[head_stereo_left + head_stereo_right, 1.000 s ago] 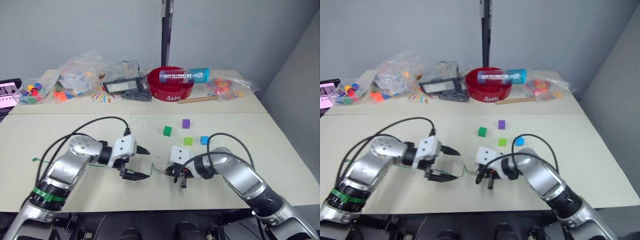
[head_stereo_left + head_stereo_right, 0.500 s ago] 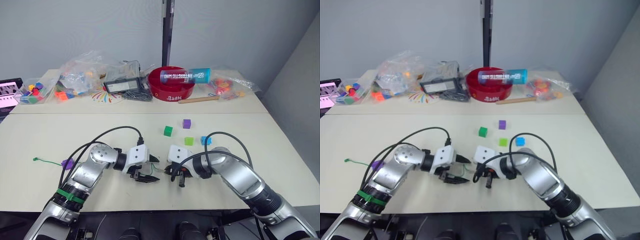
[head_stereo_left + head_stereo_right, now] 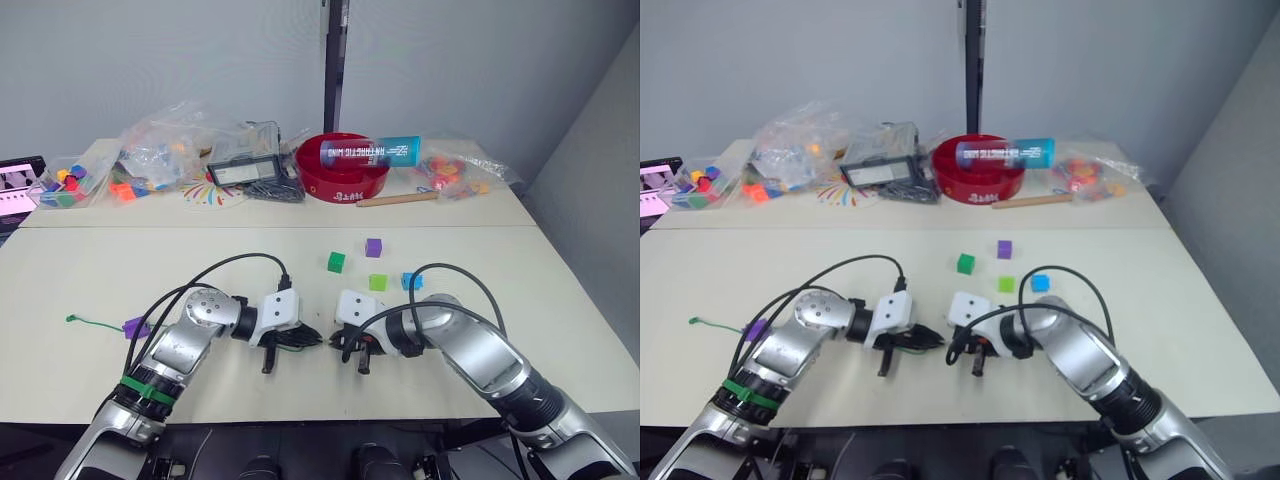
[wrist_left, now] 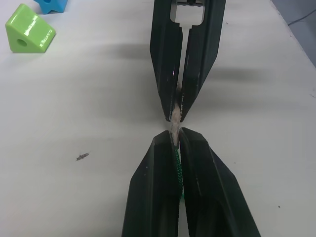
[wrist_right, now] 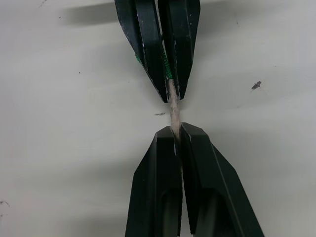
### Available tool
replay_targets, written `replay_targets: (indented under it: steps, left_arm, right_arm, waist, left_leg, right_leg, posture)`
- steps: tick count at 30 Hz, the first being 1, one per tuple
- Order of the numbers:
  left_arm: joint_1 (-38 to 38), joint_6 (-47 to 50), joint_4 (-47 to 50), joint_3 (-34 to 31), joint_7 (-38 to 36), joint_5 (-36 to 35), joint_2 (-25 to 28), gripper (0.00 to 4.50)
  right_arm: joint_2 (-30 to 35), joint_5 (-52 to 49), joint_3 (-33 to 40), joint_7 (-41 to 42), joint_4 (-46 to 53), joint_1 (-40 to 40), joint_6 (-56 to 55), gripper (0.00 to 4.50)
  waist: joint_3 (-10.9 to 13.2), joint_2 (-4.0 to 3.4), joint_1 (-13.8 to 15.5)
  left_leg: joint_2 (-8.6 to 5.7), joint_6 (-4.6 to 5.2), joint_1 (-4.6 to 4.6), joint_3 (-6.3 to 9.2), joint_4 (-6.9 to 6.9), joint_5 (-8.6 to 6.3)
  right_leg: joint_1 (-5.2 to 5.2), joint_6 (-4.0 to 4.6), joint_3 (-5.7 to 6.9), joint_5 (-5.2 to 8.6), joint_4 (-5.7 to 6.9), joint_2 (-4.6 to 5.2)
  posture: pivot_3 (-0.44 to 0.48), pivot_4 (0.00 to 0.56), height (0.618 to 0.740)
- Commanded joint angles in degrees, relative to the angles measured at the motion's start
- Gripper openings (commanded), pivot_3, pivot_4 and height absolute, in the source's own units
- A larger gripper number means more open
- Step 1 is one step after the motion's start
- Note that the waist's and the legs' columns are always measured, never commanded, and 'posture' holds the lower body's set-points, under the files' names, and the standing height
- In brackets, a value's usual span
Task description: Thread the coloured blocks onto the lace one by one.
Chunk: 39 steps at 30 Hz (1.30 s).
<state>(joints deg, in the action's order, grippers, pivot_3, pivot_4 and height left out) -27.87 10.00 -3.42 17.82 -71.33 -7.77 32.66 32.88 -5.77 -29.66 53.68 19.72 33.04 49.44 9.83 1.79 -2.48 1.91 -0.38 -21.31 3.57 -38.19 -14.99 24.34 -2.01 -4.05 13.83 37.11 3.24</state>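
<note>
Lace (image 4: 177, 165): thin green string, pale stiff tip, low over counter (image 3: 520, 290) front centre. Left gripper (image 4: 174, 140) jaws clamped on green part by tip. Right gripper (image 5: 174, 132) jaws clamped on pale tip, nose to nose with left. Purple block (image 3: 134, 327) threaded near lace's far end.

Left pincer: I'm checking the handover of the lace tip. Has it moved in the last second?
Yes. The left pincer has moved toward the right pincer, away from the purple block.
</note>
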Motion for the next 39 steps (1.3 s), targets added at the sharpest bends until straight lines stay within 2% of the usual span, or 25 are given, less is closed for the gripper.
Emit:
replay_targets:
  steps: [1,2,10,15,22,26,29,36,39]
  left_arm:
    - [-0.81,-0.35,1.71,-0.23,0.62,-0.52,-0.91,0.06]
    - [-0.72,-0.15,1.76,-0.3,0.51,-0.73,-1.02,0.06]
    - [0.16,-0.49,1.16,-1.05,-0.06,-1.1,-0.34,0.0]
    - [0.94,0.09,0.81,-2.46,0.37,-2.15,0.11,0.0]
    - [2.5,1.22,0.67,-4.49,0.58,-3.7,0.87,0.0]
    - [2.77,1.6,1.01,-4.71,0.65,-4.22,0.89,0.0]
    - [2.76,1.49,0.9,-4.73,0.67,-4.02,1.19,0.0]
    - [2.71,1.24,1.07,-4.95,0.72,-3.99,1.7,0.0]
    - [2.7,1.06,0.99,-5.03,0.74,-3.89,1.88,0.0]
  right_arm:
    - [0.01,-0.69,0.64,0.08,1.89,0.86,-0.27,0.0]
    - [-0.11,-0.84,0.73,0.06,1.87,0.84,-0.27,0.0]
    - [0.41,-3.03,5.47,-1.65,3.7,-1.04,0.66,2.74]
    - [2.64,-7.17,13.4,-2.87,7.55,-5.28,3.28,4.44]
    - [4.43,-11.07,25.11,-7.63,11.46,-14.01,6.55,4.48]
    - [4.11,-12.09,27.76,-10.19,13.23,-17.31,6.77,4.48]
    - [2.91,-9.78,29.44,-15.34,11.63,-19.94,5.03,4.48]
    - [-6.12,-5.84,33.94,-30.17,12.01,-25.68,5.26,4.48]
    - [-12.42,-2.42,34.46,-38.94,11.03,-26.21,3.34,4.48]
  waist:
    - [0.0,0.0,0.01]
    - [0.0,0.0,0.01]
    - [0.0,0.0,0.06]
    - [0.0,0.0,0.14]
    - [0.0,0.0,0.23]
    - [0.0,0.0,0.13]
    - [0.0,0.0,0.1]
    - [0.0,0.0,0.16]
    - [0.0,-0.01,0.0]
  left_leg:
    - [0.0,0.0,0.0,0.0,0.0,0.0]
    - [0.0,0.0,0.0,0.0,0.0,0.0]
    - [0.0,0.0,0.0,0.0,0.0,0.0]
    - [-0.01,0.0,-0.02,0.0,0.0,0.0]
    - [0.0,0.0,-0.01,0.01,0.0,0.0]
    - [-0.02,0.0,-0.02,-0.02,0.01,0.0]
    - [-0.01,0.0,0.05,-0.01,0.0,0.0]
    - [-0.02,0.0,0.01,-0.02,0.01,0.0]
    - [-0.01,0.0,0.02,-0.02,0.02,0.0]
  right_leg:
    - [0.0,0.0,0.0,0.0,0.0,0.0]
    - [0.0,0.0,0.0,0.0,0.0,0.0]
    - [0.0,0.0,0.0,0.0,0.0,0.01]
    - [-0.01,-0.01,0.0,0.0,-0.01,0.02]
    - [-0.03,-0.01,0.0,0.0,-0.02,0.01]
    - [-0.03,-0.01,-0.02,0.0,-0.03,0.03]
    - [-0.08,-0.01,-0.02,0.0,-0.02,0.01]
    - [-0.06,-0.02,-0.03,0.01,-0.03,0.03]
    - [-0.06,-0.02,-0.03,0.01,-0.03,0.02]
  posture:
    - [0.0,0.15,0.731]
    - [0.0,0.15,0.731]
    - [0.0,0.15,0.731]
    - [0.0,0.15,0.731]
    - [0.0,0.15,0.731]
    - [0.0,0.15,0.731]
    - [0.0,0.15,0.731]
    - [0.0,0.15,0.731]
    - [0.0,0.15,0.731]
